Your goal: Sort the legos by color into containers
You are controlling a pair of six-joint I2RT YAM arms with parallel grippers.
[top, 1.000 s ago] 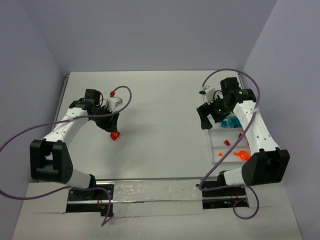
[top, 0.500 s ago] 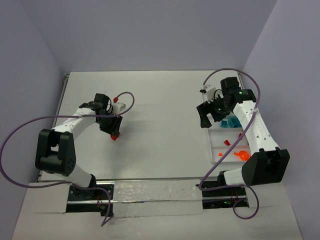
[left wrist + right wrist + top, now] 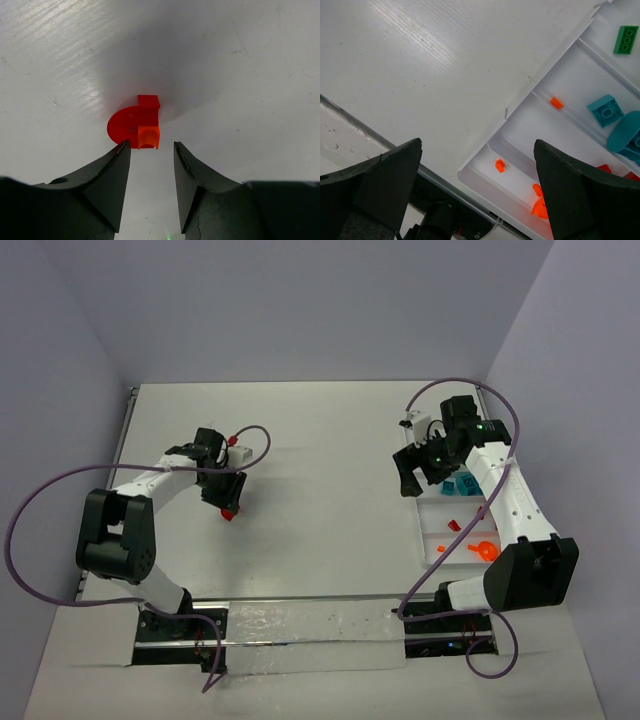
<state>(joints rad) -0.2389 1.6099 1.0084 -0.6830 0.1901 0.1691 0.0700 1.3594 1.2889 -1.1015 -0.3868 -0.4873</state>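
Two hands: the left hand (image 3: 151, 146) and the right hand (image 3: 477, 145). One tray (image 3: 475, 172) sits at 3 o'clock on the tabletop (image 3: 240, 60). One red brick (image 3: 134, 127) lies loose at 9 o'clock. In the tray are one green brick (image 3: 625, 39), at least two teal bricks (image 3: 605, 111) and at least three orange bits (image 3: 556, 103). The red bits (image 3: 603, 169) are half hidden, so their count is unclear.

From above, the right arm (image 3: 505, 495) hides most of the tray (image 3: 430, 522). In the right wrist view the tray runs off the right edge, and a finger (image 3: 580, 200) half covers a red brick (image 3: 604, 169).
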